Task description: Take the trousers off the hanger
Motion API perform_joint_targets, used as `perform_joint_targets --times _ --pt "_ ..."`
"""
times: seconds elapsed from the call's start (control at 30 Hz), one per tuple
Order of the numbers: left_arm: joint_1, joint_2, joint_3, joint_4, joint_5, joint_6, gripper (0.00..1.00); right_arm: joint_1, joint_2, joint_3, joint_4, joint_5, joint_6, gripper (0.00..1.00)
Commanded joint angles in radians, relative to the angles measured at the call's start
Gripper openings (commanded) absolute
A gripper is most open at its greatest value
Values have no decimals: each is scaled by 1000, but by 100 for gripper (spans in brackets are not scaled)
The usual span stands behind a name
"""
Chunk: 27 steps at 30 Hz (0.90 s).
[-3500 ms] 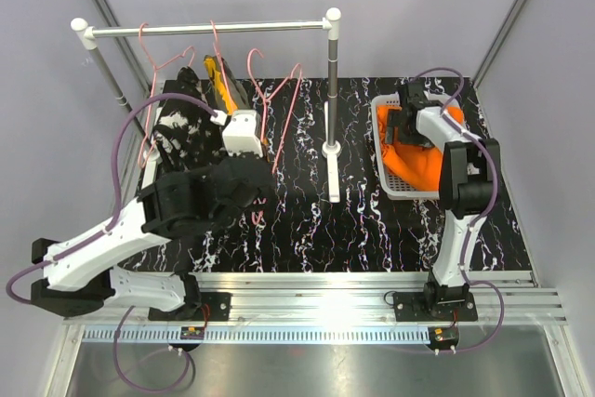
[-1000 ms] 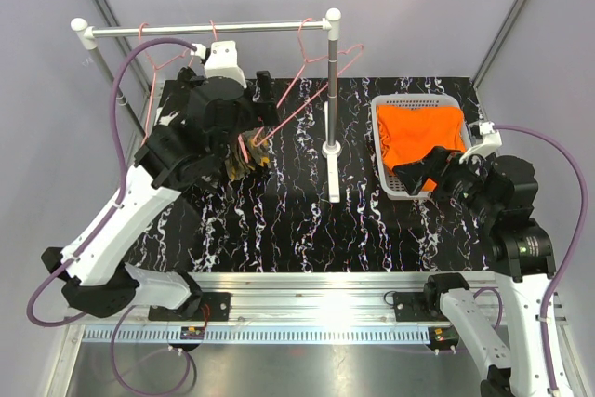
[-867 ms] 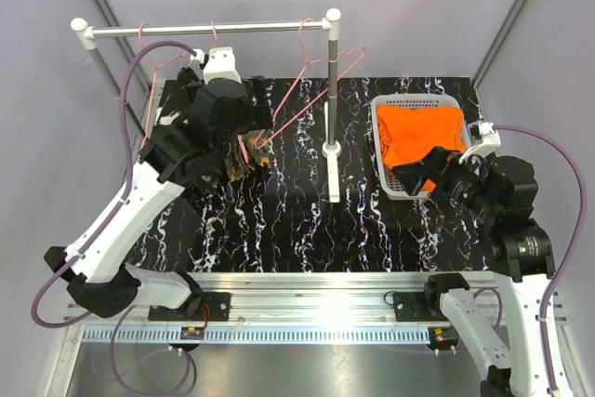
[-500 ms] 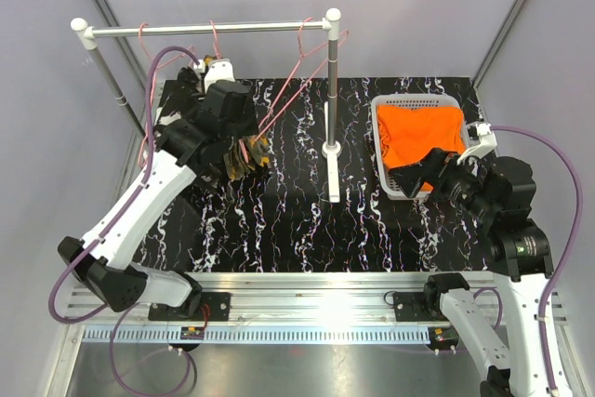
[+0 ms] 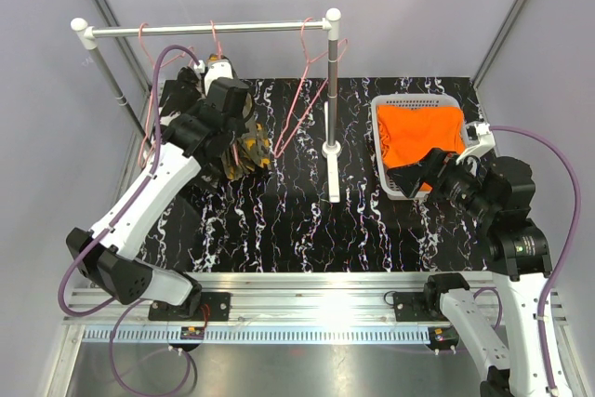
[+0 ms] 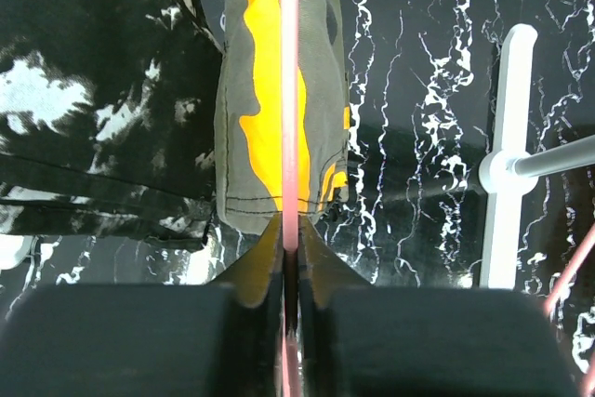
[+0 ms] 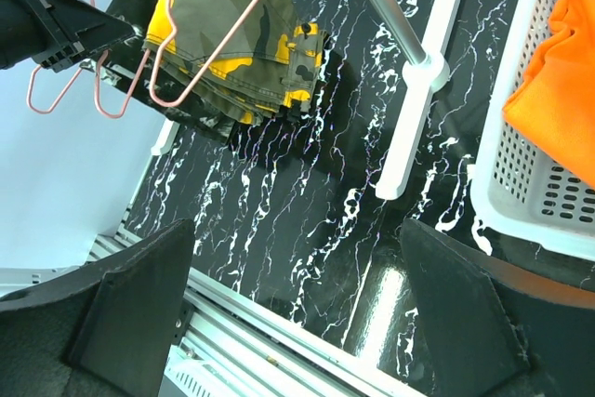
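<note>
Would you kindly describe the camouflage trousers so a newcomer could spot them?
Find the clothes rail at the back left. Below it, the left claw pinches a pink hanger carrying the camouflage trousers. Olive with orange patches, they differ from the black white-speckled pair beside them.

The table (image 5: 307,220) has a glossy black top with white marble-like veins. The camouflage trousers (image 6: 270,137), the black speckled trousers (image 6: 102,109) and the orange trousers (image 5: 418,132) are matt woven cloth. The hanger (image 6: 289,90) is smooth pink wire, the rail (image 5: 204,29) dull metal, the basket (image 7: 521,174) perforated white plastic, the left end effector (image 6: 290,239) matt black
</note>
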<state>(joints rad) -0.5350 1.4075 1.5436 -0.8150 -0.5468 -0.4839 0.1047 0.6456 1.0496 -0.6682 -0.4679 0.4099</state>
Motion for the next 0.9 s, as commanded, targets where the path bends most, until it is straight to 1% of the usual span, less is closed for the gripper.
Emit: perform_joint_targets --times 0.0,0.2,0.3,0.4,0.47,0.6,0.87 --pt "9 -13 23 19 10 -7 0 6 -7 -5 53 -34 13 99" --pt "10 -33 61 30 10 21 0 4 -9 -2 68 -34 21 99" --pt "10 -60 66 76 51 62 0 6 -21 -6 88 -40 35 100" --pt "10 -84 70 120 74 83 0 6 -43 -20 105 20 82 99" --pt "10 -96 85 138 80 97 0 6 -63 -39 131 37 86 99" --pt "10 -93 131 142 74 108 0 4 -83 -62 163 28 84 99" --pt "9 -100 190 166 97 91 0 6 -64 -42 160 29 70 99"
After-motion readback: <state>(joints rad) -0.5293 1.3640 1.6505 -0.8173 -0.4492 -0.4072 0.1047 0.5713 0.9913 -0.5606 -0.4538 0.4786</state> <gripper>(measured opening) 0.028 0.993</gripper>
